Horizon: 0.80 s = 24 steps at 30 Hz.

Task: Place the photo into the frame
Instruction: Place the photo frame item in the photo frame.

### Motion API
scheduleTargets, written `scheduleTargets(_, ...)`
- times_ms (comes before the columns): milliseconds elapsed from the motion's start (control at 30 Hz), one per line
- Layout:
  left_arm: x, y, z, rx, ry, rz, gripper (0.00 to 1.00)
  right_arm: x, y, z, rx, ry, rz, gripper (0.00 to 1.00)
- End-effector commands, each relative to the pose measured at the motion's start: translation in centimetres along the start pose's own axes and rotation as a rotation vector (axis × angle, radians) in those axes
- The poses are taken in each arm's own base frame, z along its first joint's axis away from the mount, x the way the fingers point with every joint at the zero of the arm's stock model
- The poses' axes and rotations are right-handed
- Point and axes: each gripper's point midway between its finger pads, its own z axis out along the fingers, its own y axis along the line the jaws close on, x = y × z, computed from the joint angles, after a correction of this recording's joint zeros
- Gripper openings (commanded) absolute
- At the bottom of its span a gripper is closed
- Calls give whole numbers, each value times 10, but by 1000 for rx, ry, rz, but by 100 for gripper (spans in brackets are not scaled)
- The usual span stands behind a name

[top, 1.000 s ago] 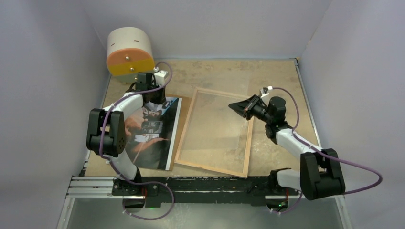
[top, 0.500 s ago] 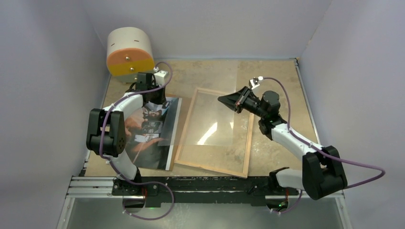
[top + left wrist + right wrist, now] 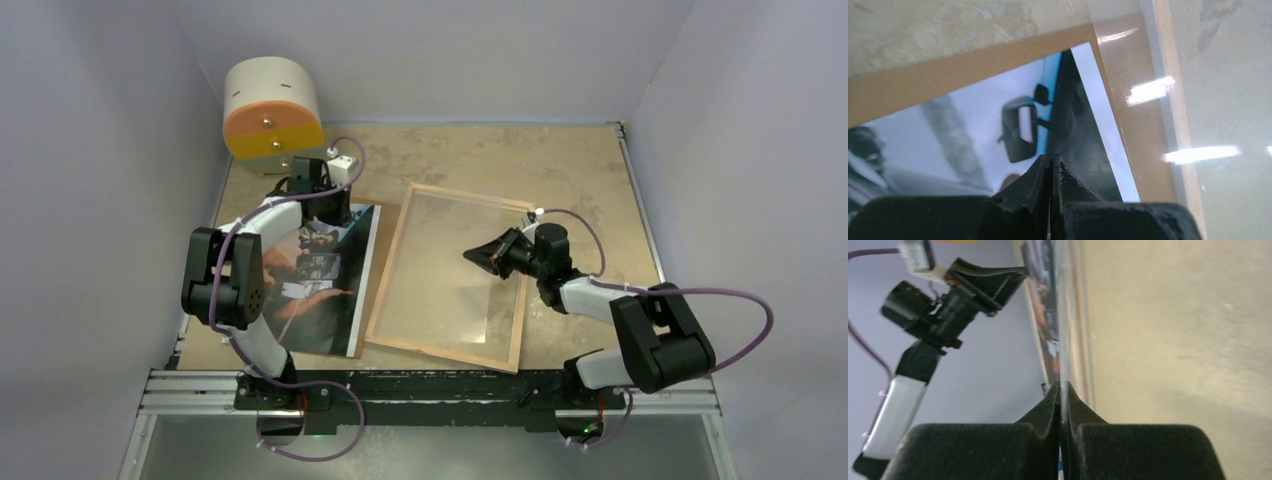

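Observation:
The photo [image 3: 320, 275] lies face up at the left on a brown backing board [image 3: 948, 75]. My left gripper [image 3: 325, 208] is almost shut, its tips [image 3: 1052, 156] just over the photo's dark far corner [image 3: 1073, 130]. The frame [image 3: 440, 355] lies flat mid-table with its wooden rim up, just right of the photo. My right gripper [image 3: 472, 256] hangs low over the frame's right half, shut on the right edge of the clear pane [image 3: 445, 275]. In the right wrist view the thin pane edge [image 3: 1064, 315] runs straight out from between the tips [image 3: 1062, 385].
A beige and orange drum [image 3: 272, 108] stands at the back left, right behind my left wrist. Grey walls close in the table on three sides. A metal rail [image 3: 430, 385] runs along the near edge.
My right gripper first lifted the pane up and back so that it tilted and glinted, then came down and nearer, and the pane now lies low over the frame. The left wrist barely shifted.

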Motion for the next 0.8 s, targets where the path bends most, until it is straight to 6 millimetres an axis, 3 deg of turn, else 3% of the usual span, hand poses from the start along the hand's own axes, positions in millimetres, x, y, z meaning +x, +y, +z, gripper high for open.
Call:
scheduleTargets(0, 6, -25, 1, 60, 4, 62, 0, -3, -24, 1, 28, -32, -27, 0)
scheduleTargets(233, 17, -56, 10, 97, 35, 132, 0, -8, -51, -6, 75, -47, -6, 0)
scheduleTargets(767, 26, -68, 23, 118, 67, 154, 0, -21, -66, -15, 97, -24, -45, 0)
